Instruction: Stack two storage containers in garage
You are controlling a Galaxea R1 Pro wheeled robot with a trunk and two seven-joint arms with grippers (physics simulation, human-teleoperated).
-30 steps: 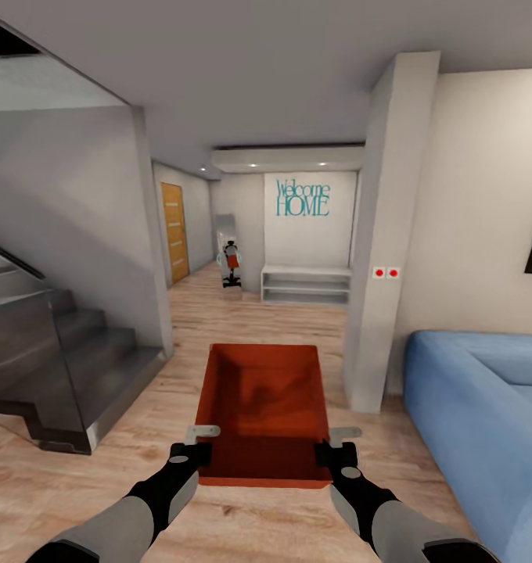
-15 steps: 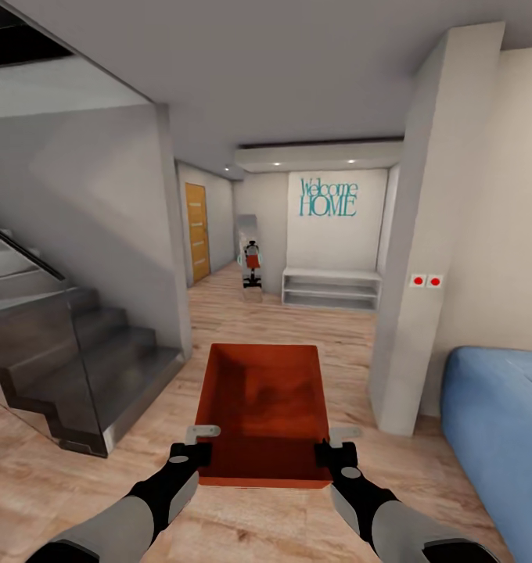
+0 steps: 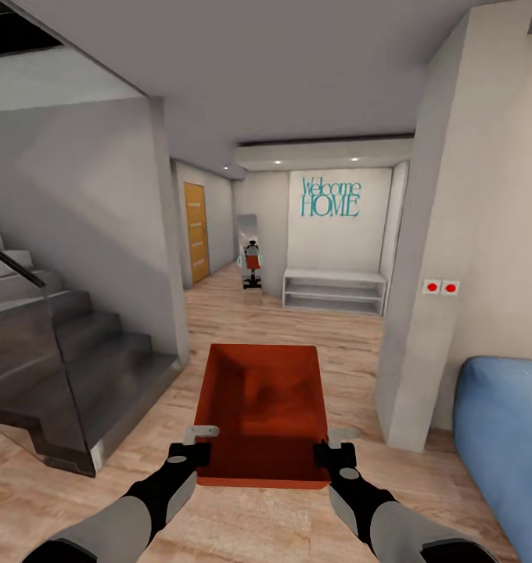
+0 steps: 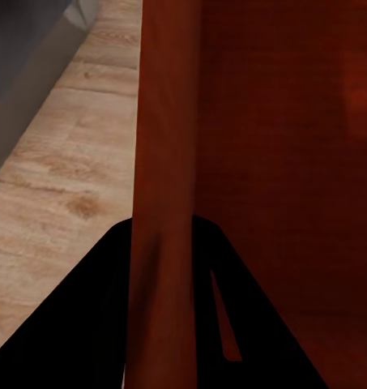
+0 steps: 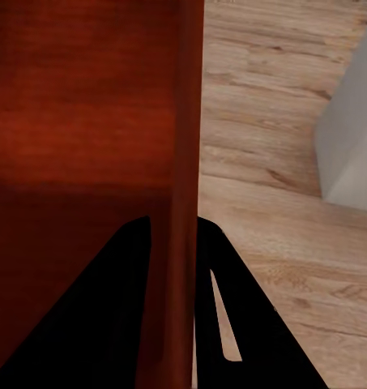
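An orange-red storage container (image 3: 262, 410) hangs in front of me above light wood planks, held level between both arms. My left gripper (image 3: 194, 446) is shut on its left wall, and that wall (image 4: 163, 194) runs between the two black fingers (image 4: 78, 324) in the left wrist view. On the opposite side my right gripper (image 3: 331, 447) is shut on the right wall (image 5: 181, 162), which the right wrist view shows pinched between its dark fingers (image 5: 232, 316). The container's inside is bare.
A dark staircase with a glass panel (image 3: 55, 367) rises at the left. A grey pillar (image 3: 418, 313) with red switches stands at the right, with a blue sofa (image 3: 505, 438) beyond it. Ahead, a hallway leads to a white bench (image 3: 334, 291), a "Welcome HOME" wall and a wooden door (image 3: 195, 232).
The view has swung left and moved forward: pillar and sofa slid rightward, stairs drew nearer. The container stays in the same grip between both grippers.
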